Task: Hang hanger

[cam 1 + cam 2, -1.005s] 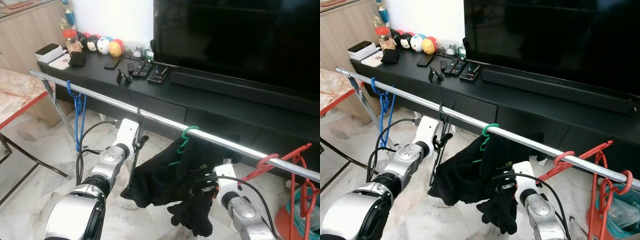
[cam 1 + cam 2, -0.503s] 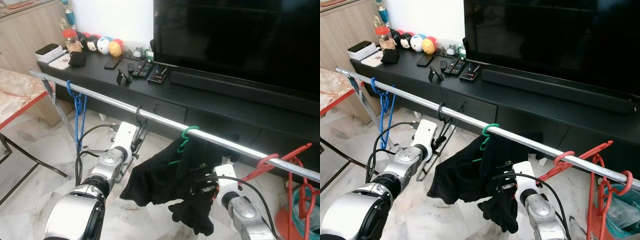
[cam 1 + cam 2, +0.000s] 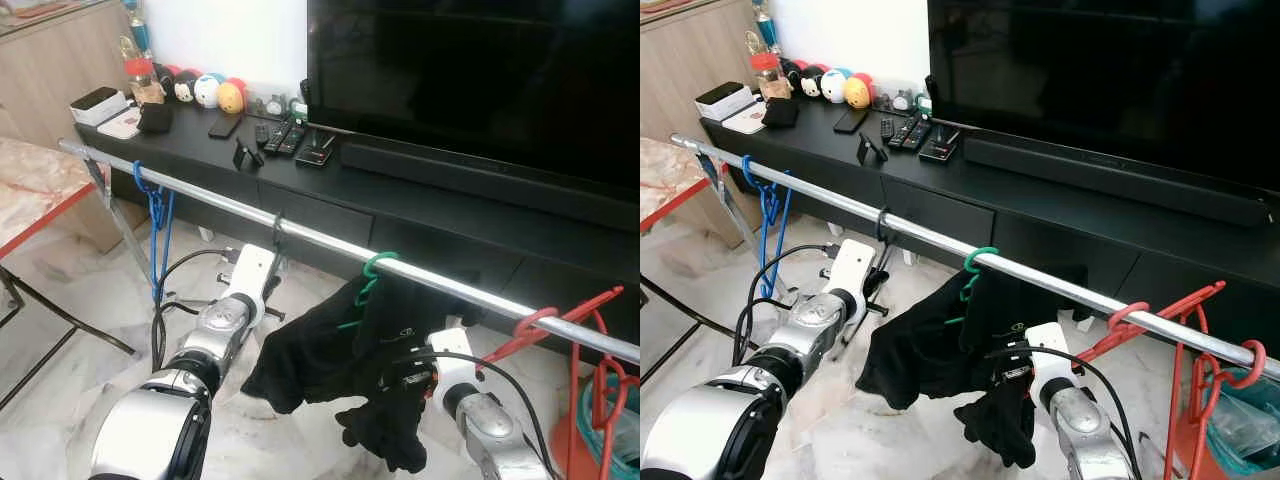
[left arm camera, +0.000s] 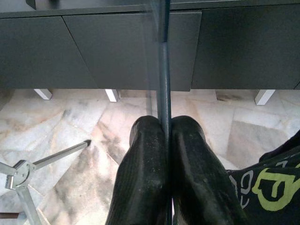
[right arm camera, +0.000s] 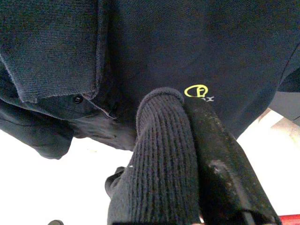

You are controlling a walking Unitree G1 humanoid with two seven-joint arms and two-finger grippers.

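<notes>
Metal rail: runs from far left to near right, in front of a black TV surface.

Black hanger: hook over the rail, left of centre; its thin bar drops down to the left tool.

Left tool: below the rail, fingers pressed together on the hanger's thin bar, seen in the left wrist view.

Green hanger: hooked on the rail at centre, carrying a dark garment with a small yellow logo.

Right tool: low, near right, against the garment; one finger wrapped in dark knit fabric, fingers clamped together on it.

Blue hanger: on the rail, far left.

Red hangers: on the rail, right end.

Remotes and small round toys: on the surface, far left.
</notes>
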